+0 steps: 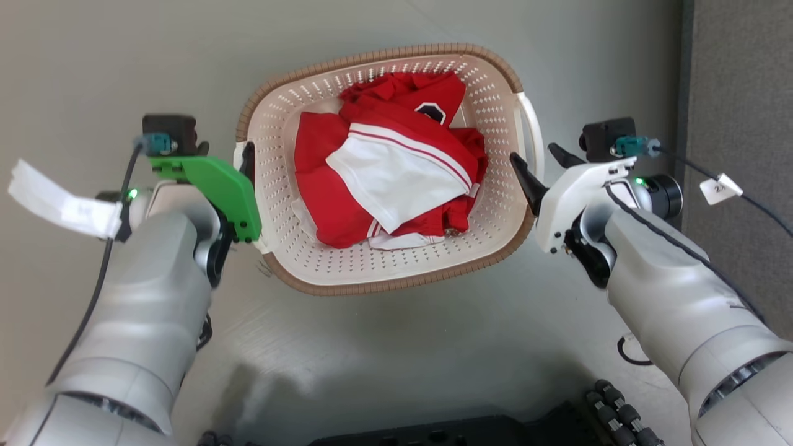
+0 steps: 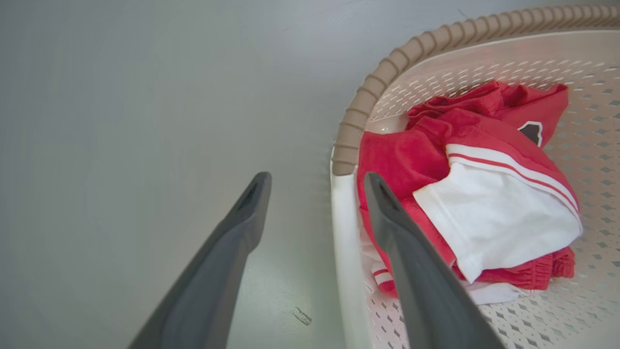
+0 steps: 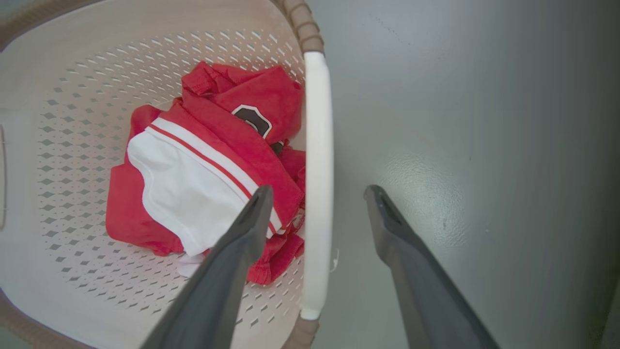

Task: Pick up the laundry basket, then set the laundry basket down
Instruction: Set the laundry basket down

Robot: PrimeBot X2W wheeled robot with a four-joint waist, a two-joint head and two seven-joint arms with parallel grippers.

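Now your left fingers and right fingers sit spread open around the laundry basket's white handles, ready to lift.

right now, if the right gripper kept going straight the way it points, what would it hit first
Probably the white handle of the laundry basket: it runs between the fingers of the open right gripper, so it would slide into the gap. Past it lies floor. Depth is unclear.
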